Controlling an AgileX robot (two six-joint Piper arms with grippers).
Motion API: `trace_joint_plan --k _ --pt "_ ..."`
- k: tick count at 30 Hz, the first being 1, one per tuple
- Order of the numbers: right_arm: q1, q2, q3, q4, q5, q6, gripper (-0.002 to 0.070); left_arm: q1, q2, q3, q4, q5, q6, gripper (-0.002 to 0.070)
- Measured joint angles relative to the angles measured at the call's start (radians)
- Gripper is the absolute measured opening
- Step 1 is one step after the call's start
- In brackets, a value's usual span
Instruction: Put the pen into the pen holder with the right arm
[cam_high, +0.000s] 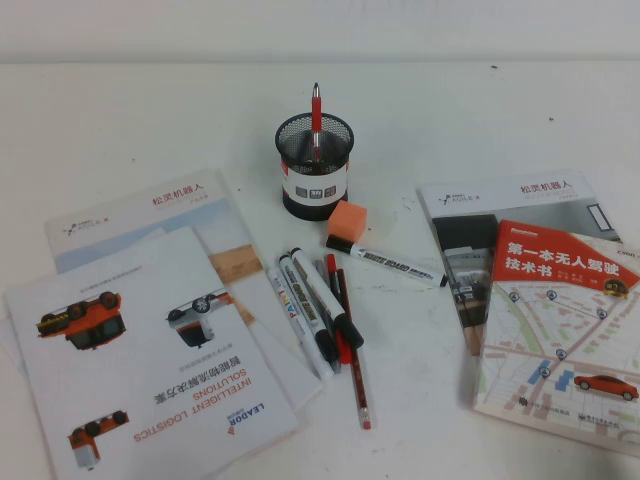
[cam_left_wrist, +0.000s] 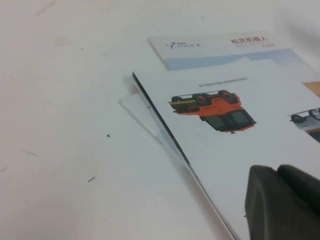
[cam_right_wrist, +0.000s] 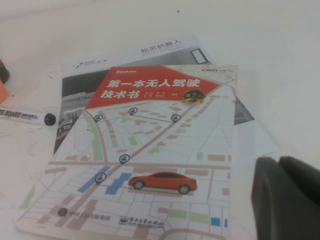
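**Pen among the markers, both arms out of the overhead view**

High view only: the pen holder, with a red pen standing in it; the pen lies flat in a cluster of markers at its 6 o'clock. Neither arm appears there. The left wrist view shows the left gripper over the truck brochure, at 4 o'clock. The right wrist view shows the right gripper beside the map-cover book, at 4 o'clock. Both claws are clenched.
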Motion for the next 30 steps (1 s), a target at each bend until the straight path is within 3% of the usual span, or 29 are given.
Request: trace_joint_plan --k 23,30 --pt "0.0 0.0 0.0 0.008 0.0 0.0 -0.0019 0.0 0.0 0.0 0.0 0.0 0.0 -0.0003" --pt "0.0 0.0 0.0 0.192 -0.053 0.0 -0.0019 0.0 0.0 0.0 0.0 0.0 0.0 -0.0003"
